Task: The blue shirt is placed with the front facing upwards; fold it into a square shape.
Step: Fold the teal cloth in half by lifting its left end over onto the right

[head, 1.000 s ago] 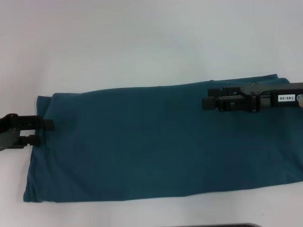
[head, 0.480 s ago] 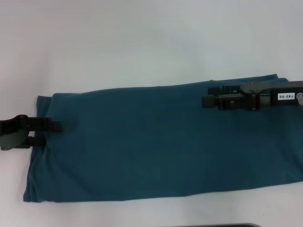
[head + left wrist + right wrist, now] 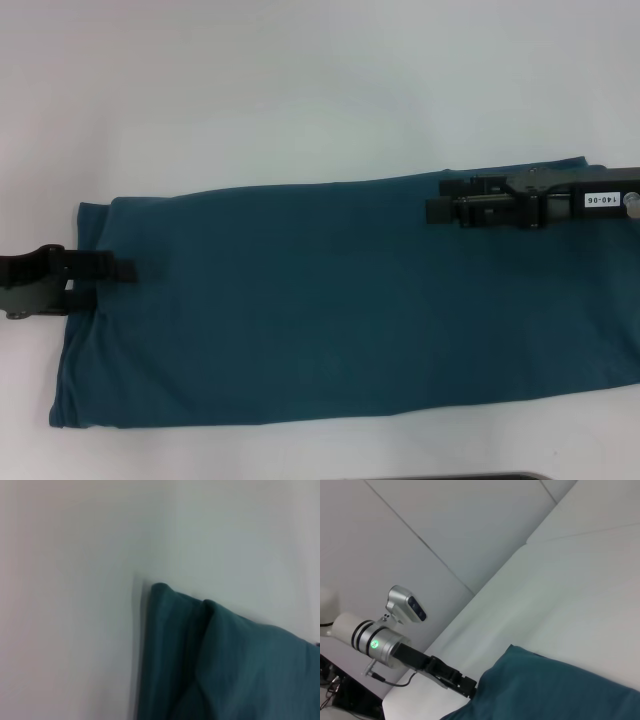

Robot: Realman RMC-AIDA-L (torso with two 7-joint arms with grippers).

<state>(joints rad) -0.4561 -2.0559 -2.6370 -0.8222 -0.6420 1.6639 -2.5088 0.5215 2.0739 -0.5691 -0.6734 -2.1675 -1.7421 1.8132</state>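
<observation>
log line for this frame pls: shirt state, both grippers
shirt: folded into long band, flat on table | left gripper: at shirt's left edge, fingers over cloth | right gripper: above shirt's far right part | square fold: not done

One legible marking is present. In the head view, a small white label (image 3: 598,201) is fixed to the black body of the right arm, just behind the right hand (image 3: 437,199). The label carries dark characters printed upside down relative to the camera; turned upright they read "140-06".

The blue shirt (image 3: 340,300) presents a plain surface with no readable lettering in any view. The left wrist view contains no text. In the right wrist view, the left arm carries a lit green indicator (image 3: 373,643) without legible characters.
</observation>
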